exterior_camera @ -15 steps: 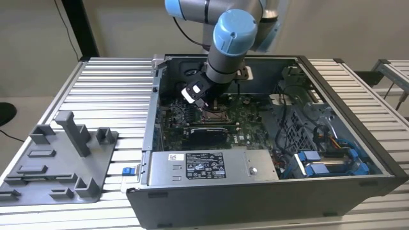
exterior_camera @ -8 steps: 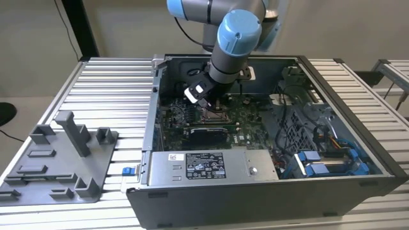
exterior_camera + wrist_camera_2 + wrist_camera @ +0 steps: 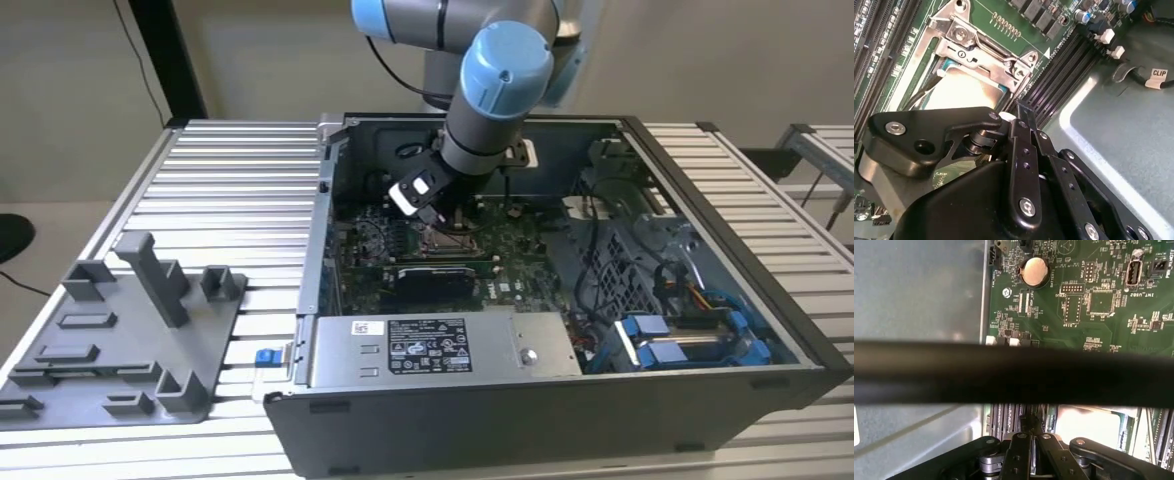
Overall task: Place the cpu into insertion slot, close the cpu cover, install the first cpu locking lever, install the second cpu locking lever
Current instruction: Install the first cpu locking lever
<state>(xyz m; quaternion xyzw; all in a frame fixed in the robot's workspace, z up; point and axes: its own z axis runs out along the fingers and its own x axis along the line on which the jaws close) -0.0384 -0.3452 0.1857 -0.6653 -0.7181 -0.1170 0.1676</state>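
Your gripper (image 3: 1016,112), fingers pressed together, hangs at the edge of the insertion slot (image 3: 454,238), where the cpu (image 3: 961,90) lies under the cpu cover (image 3: 979,50), seemingly placed for a locking lever (image 3: 921,94).

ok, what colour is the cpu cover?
Silvery bare metal; the cpu cover shows best in the second wrist view.
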